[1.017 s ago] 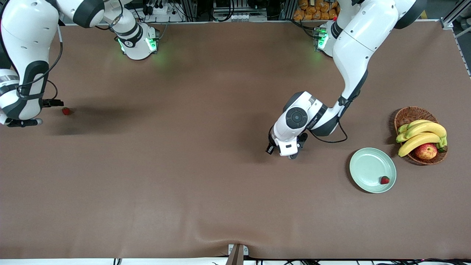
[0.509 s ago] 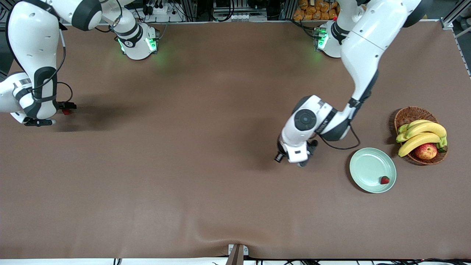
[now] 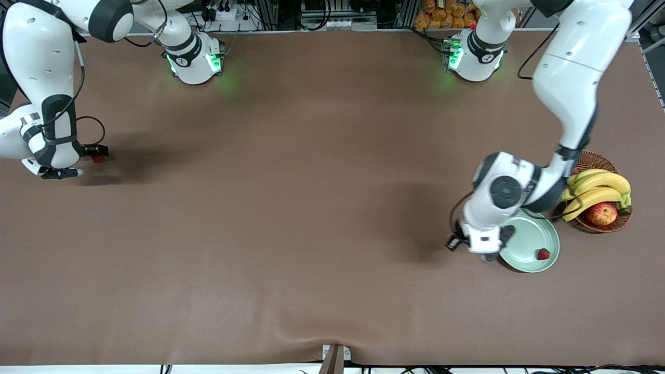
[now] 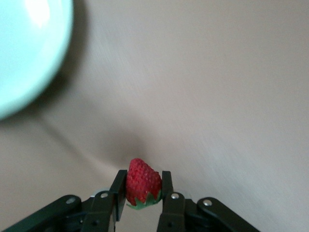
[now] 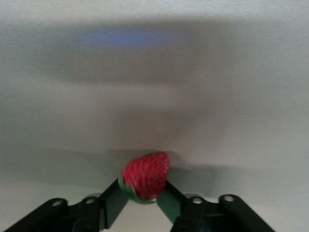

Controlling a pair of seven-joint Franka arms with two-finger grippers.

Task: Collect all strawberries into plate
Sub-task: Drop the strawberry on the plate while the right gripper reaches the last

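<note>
Looking at front view: left gripper hangs over plate rim; one strawberry lies in plate just beside it. Right gripper sits low at table's right-arm end. Left wrist view: fingers pinch 2nd strawberry, plate close by. Right wrist view: gripper pinches 3rd strawberry on table.

Wicker basket on brown tabletop, holding bananas and an apple nearer camera.
</note>
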